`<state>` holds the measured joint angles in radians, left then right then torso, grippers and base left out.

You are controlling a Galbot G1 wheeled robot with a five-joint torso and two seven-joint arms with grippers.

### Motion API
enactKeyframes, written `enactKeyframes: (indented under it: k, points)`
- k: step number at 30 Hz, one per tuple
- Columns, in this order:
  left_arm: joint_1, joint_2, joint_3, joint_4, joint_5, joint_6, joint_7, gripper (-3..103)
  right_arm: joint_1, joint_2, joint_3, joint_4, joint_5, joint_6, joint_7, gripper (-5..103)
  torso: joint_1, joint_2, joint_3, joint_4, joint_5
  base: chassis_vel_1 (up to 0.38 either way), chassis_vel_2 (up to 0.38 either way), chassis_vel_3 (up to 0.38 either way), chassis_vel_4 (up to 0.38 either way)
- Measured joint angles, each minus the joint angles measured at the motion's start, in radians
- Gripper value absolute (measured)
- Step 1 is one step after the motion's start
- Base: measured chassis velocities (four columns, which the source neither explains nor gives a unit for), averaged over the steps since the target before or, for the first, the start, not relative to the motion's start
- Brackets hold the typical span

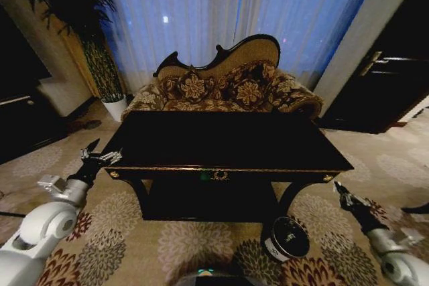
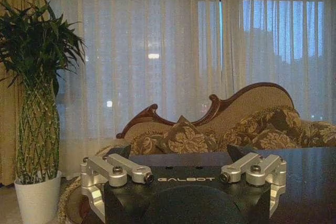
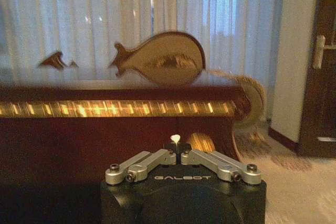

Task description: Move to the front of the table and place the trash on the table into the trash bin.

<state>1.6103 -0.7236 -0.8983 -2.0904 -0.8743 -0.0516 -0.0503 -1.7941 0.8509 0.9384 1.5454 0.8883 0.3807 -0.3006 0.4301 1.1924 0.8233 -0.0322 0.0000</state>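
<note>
**Robot facing the worktop, both arms low at its sides**

The left pincer [image 1: 100,157] is hovering just off the left front corner of the worktop [image 1: 228,140], its fingers spread wide and holding nothing; in the left wrist view the two finger linkages are standing well apart. Beyond this pincer a potted plant [image 2: 37,124] is standing, and past the worktop a floral sofa [image 1: 224,85] is sitting before the curtains. That pincer is probably being kept raised and spread so it can reach over the edge without hitting it.

Between the two pincers, the glossy black top is showing no bottle, wad or paper bits that I can make out; the surface is dark, so I cannot tell where the trash is lying.

Further right, the trash bin [image 1: 287,238] is lying on the carpet beside the worktop's right front leg, below and inward of the right pincer [image 1: 340,191]. That pincer is hanging lower than the tabletop, off its right front corner, with fingertips pressed together around a small white scrap, likely carrying it to the bin.
</note>
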Motion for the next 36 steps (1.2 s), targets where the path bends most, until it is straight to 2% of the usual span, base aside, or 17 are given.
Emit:
enactKeyframes:
  k: [8,12,18,28,36]
  points:
    - [0.000,0.000,0.000,0.000,0.000,0.000,0.000,100,0.093,0.025,-0.105,-0.175,-0.067,0.057,-0.021,0,0.000,0.000,0.000,-0.0001,-0.0001,0.000,0.000,0.000,0.000]
    - [0.000,0.000,0.000,0.000,0.000,0.000,0.000,100,0.181,0.043,-0.193,-0.301,-0.118,0.090,-0.035,0,0.000,0.000,0.000,-0.0001,0.0000,0.000,0.000,0.000,0.000]
    - [0.000,0.000,0.000,0.000,0.000,0.000,0.000,100,0.257,0.054,-0.272,-0.394,-0.147,0.092,-0.033,0,0.000,0.000,0.000,0.0000,0.0000,0.000,0.000,0.000,0.000]
    - [0.000,0.000,0.000,0.000,0.000,0.000,0.000,100,0.308,0.057,-0.312,-0.496,-0.181,0.095,-0.022,0,0.000,0.000,0.000,-0.0002,-0.0001,0.000,0.000,0.000,0.000]
    - [0.000,0.000,0.000,0.000,0.000,0.000,0.000,100,0.399,0.090,-0.400,-0.631,-0.261,0.107,0.013,0,0.000,0.000,0.000,0.0000,0.0002,0.000,0.000,0.000,0.000]
